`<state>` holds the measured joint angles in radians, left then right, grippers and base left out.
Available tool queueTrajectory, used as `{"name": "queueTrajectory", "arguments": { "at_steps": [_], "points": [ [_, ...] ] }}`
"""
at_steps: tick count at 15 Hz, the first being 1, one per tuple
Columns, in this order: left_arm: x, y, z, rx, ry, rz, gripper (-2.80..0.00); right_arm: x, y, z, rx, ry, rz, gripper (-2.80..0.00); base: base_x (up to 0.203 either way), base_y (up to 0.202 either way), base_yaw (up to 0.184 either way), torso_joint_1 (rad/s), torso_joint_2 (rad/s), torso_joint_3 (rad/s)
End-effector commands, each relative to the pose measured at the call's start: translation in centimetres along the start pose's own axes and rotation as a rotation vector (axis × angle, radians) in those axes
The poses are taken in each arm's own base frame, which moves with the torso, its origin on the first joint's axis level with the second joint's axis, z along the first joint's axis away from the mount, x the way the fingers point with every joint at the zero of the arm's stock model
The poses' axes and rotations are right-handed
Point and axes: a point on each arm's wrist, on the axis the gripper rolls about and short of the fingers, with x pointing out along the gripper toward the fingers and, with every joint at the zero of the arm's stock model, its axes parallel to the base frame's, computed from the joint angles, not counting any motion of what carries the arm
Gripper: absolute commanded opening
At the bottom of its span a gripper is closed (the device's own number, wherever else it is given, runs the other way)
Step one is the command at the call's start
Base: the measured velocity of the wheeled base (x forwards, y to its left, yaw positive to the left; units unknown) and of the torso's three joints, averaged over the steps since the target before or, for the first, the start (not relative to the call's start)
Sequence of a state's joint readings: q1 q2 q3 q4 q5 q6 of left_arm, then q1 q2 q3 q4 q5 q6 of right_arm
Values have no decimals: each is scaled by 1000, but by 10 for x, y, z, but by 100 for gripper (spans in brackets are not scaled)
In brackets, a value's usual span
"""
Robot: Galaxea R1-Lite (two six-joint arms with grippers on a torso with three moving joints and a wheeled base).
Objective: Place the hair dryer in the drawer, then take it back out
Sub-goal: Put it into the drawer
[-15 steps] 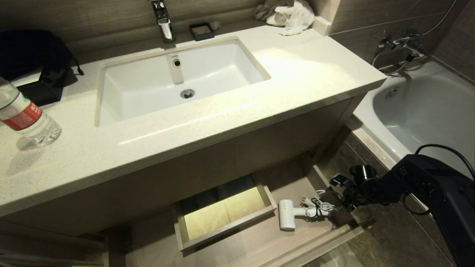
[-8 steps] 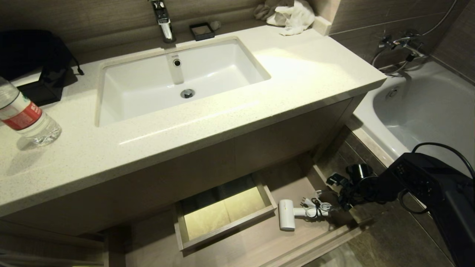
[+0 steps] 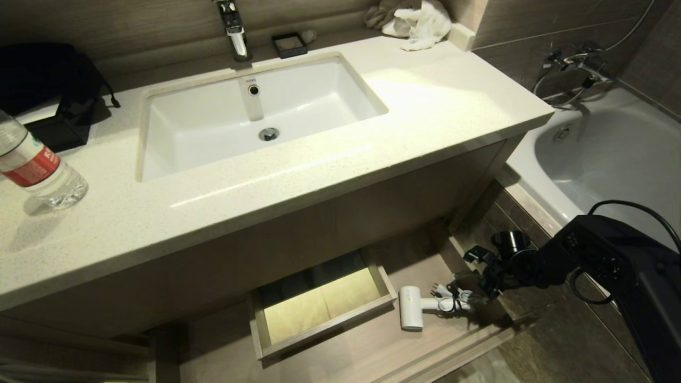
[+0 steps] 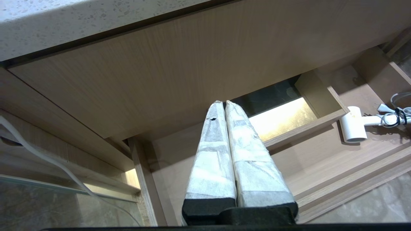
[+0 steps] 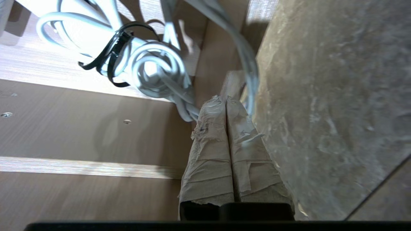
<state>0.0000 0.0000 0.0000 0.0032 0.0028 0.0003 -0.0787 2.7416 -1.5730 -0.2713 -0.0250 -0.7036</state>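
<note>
Hair dryer (image 3: 410, 314): lies on its side in the open drawer (image 3: 468, 348), right part, just beside the boxed cutout (image 3: 319, 303); round end toward the front strip, handle pointing right, bundled cord (image 3: 452, 300) at the handle's end.
Right hand (image 5: 224, 99): low at the drawer's right end, taped fingers pressed together, holding nothing; tips touch or nearly touch a loose cord loop, near the drawer's side wall.
Left hand (image 4: 223, 104): parked in front of the cabinet, fingers together, empty, well apart from the dryer.
Step, judged: first half looks done, take-out grasp not yet made.
Risk 1: fingers together can't take the handle; pushing in like this would shove the dryer or cord.
Risk 2: catching only the cord; dryer would dangle, swing, maybe slip.
Risk 3: loose loop snagging on the hand or side wall during the lift.
Risk 4: tight spot beside the drawer wall; the hand may bump it.
Surface: smooth light wood drawer bottom, dryer likely slides easily.
Worktop (image 3: 436, 106): pale speckled stone, white sink (image 3: 319, 101), faucet (image 3: 234, 29), water bottle (image 3: 32, 165) at left, white cloth (image 3: 420, 24) at the back.
Room: bathroom, bathtub (image 3: 606, 154) on the right, dark stone floor (image 3: 564, 346).
</note>
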Motion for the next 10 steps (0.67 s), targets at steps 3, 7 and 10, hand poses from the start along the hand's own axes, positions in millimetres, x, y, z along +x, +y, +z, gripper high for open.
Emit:
{"name": "queueTrajectory", "arguments": {
  "at_steps": [3,7,10],
  "points": [
    [0,0,0,0,0,0,-280,-6,-5,1,-2,-3,-15,0,0,0,0,0,0,0],
    [0,0,0,0,0,0,-280,-4,-10,-2,8,-2,-25,0,0,0,0,0,0,0],
    [0,0,0,0,0,0,-280,-3,-15,-8,19,11,-28,0,0,0,0,0,0,0]
  ]
}}
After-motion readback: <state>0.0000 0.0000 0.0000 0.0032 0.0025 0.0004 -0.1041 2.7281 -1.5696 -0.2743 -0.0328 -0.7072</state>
